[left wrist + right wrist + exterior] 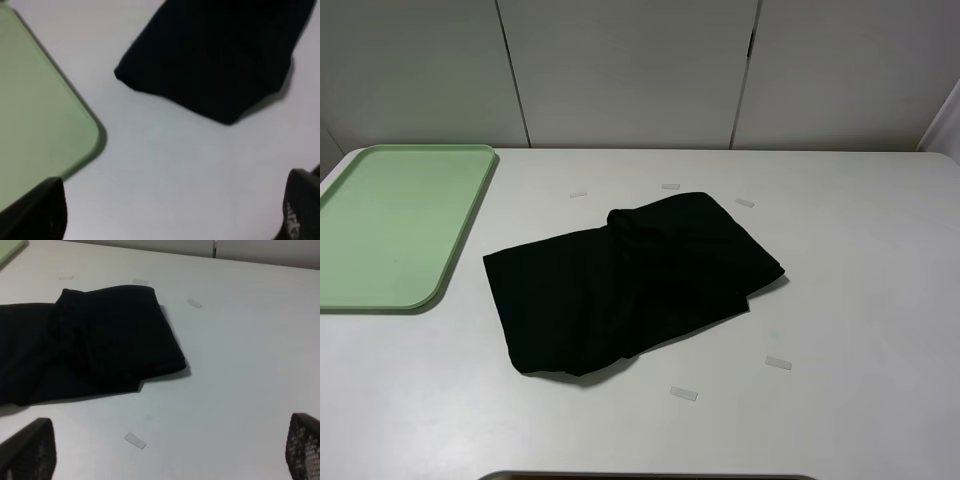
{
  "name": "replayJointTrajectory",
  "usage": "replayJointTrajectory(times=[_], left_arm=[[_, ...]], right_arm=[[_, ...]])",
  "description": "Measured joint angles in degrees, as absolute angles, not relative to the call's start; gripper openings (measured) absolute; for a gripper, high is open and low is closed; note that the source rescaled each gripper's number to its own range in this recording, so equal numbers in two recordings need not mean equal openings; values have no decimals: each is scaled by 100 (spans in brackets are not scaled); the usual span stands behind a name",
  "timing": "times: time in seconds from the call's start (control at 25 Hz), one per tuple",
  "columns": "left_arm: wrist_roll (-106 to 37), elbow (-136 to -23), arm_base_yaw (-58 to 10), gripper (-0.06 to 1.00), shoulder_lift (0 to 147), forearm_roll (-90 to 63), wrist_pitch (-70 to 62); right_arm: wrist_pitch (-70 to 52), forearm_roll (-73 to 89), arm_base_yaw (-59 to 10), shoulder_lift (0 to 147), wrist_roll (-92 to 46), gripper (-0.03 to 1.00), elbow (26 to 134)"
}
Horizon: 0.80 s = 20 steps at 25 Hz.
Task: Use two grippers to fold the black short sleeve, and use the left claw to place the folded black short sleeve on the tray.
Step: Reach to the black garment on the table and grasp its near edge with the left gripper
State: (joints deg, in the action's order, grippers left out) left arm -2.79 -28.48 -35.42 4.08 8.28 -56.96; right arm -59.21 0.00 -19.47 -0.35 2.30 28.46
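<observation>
The black short sleeve [630, 285] lies folded into a rough rectangle on the white table, right of the tray. It also shows in the left wrist view [215, 55] and the right wrist view [95, 340]. The pale green tray [395, 220] lies empty at the far left; its corner shows in the left wrist view [35, 115]. Neither arm shows in the exterior high view. My left gripper [175, 210] is open above bare table, apart from the shirt. My right gripper [170, 455] is open above bare table, short of the shirt's edge.
Several small clear tape marks lie on the table around the shirt, such as one [683, 394] near the front and one [779, 363] at the right. A panelled wall [640, 70] stands behind the table.
</observation>
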Motion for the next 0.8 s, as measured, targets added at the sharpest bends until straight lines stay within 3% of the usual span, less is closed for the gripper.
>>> replayJointTrajectory(times=[0.48, 0.8], left_arm=[[794, -2848, -3542, 84, 553, 621, -3303], [1815, -3109, -3542, 84, 2666, 296, -1676]], right_arm=[[-5921, 0, -1947, -35, 230, 100, 2846], [-5921, 0, -1947, -35, 230, 100, 2846]])
